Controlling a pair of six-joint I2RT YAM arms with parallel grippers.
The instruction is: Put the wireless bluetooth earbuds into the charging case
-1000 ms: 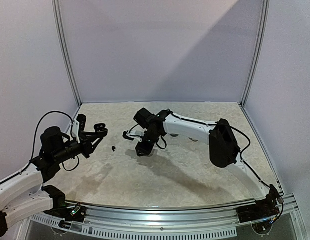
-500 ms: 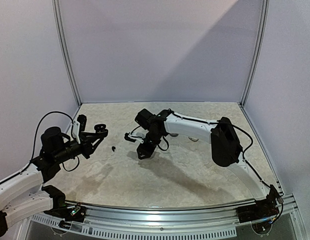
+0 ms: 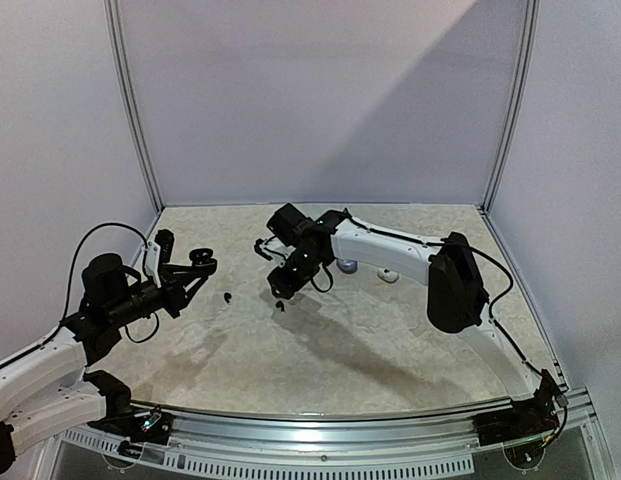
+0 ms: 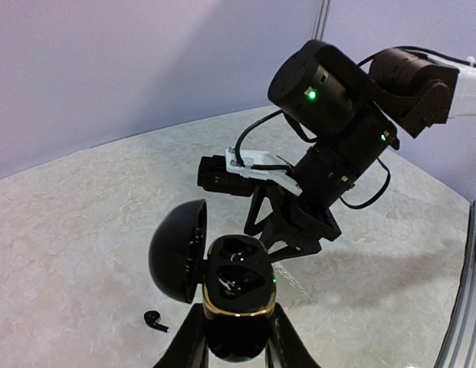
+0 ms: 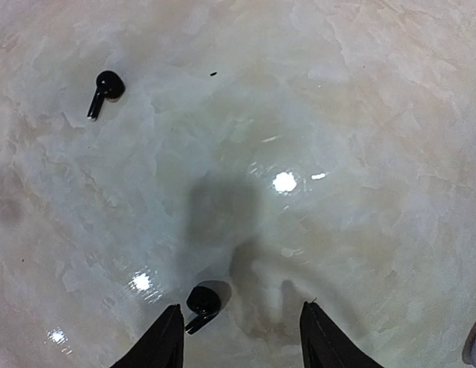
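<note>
Hovering right gripper [image 5: 241, 308] over the marble table [image 5: 360, 115], jaws spread, one black earbud [image 5: 199, 300] lying between them, close to one finger. Its fingers [image 5: 165, 341] are cut off low by the frame edge. The second earbud [image 5: 106, 86] lies well apart, with open table all round and walls well clear. Near the left wall, the left gripper [image 4: 236, 316] clamps the open charging case [image 4: 236, 276] off the table, sockets too dark to read.
</note>
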